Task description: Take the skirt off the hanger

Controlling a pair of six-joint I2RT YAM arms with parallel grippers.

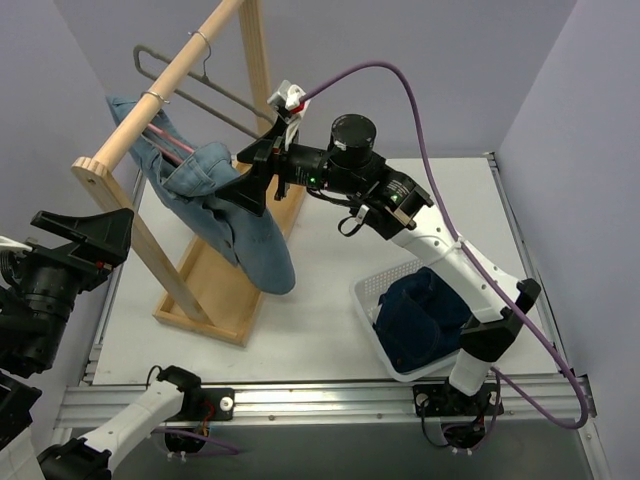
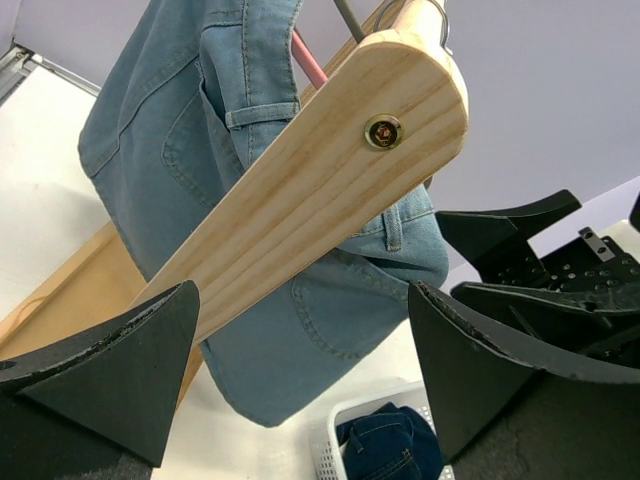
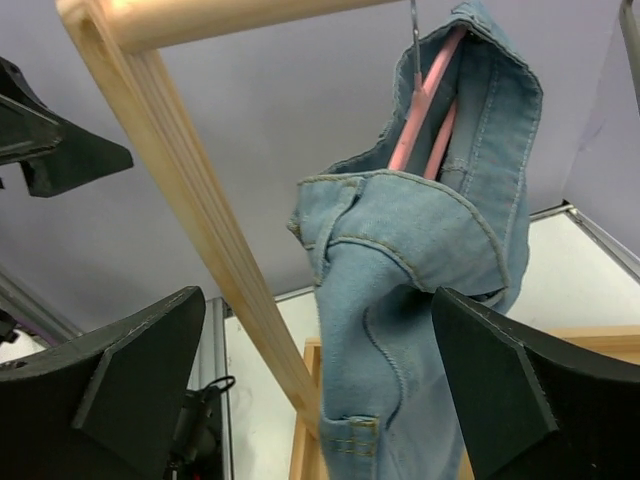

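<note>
A light blue denim skirt hangs on a pink hanger from the wooden rod of a rack. My right gripper is open, level with the skirt's folded waistband and just to its right. In the right wrist view the skirt and pink hanger lie ahead between the open fingers. My left gripper is open and empty at the rack's near end. In the left wrist view the rack's wooden post fills the space ahead, with the skirt behind it.
An empty grey hanger hangs further along the rod. A white basket holding dark blue denim stands at the right front, also seen in the left wrist view. The rack's wooden base lies under the skirt.
</note>
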